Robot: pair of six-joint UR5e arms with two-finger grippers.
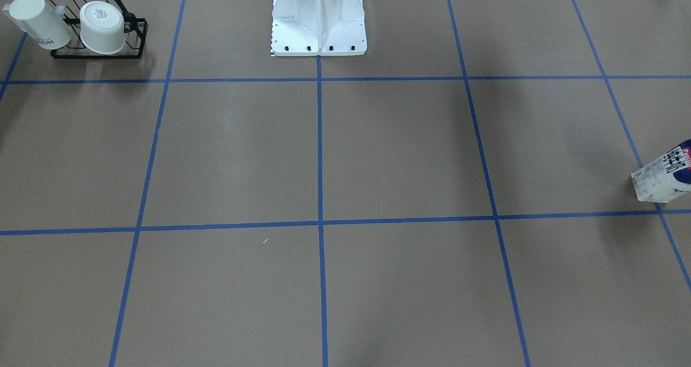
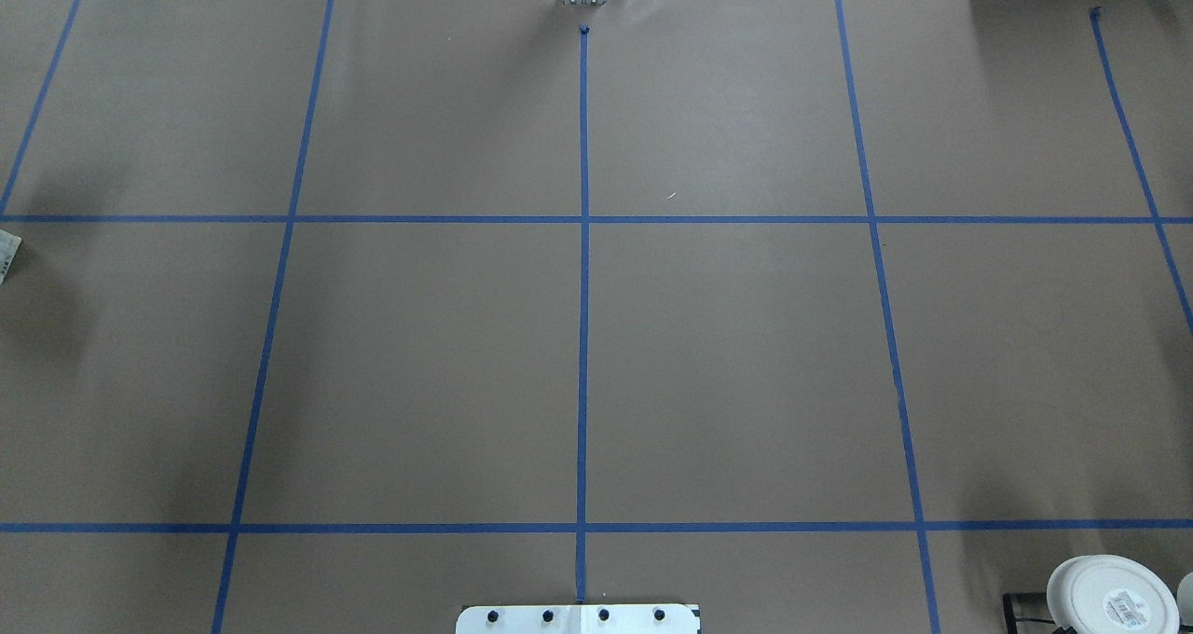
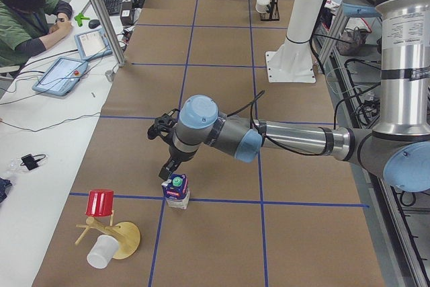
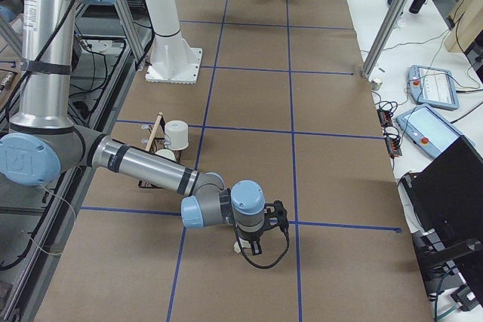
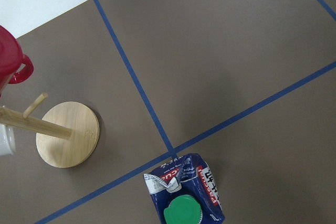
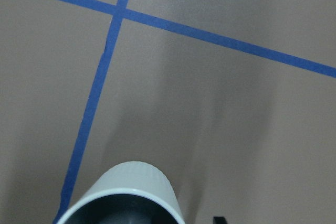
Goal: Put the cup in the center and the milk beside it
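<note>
Cup (image 6: 126, 190) sits at the bottom edge of the right wrist view, dark grey inside showing, beside a tape line (image 6: 86, 114) and well off the center (image 2: 727, 364), where the overhead view shows neither item, so I judge neither pick-up made yet. The end views put the left gripper (image 3: 168, 171) just above the milk (image 3: 176, 190) and the right gripper (image 4: 251, 246) over the cup (I cannot tell whether the left pair of jaws is apart or together; the right ones are partly closed), so next each must drop and close squarely. In the left wrist view I read part of the red "Pascual" label (image 5: 202, 182) by the green cap (image 5: 182, 214).
</note>
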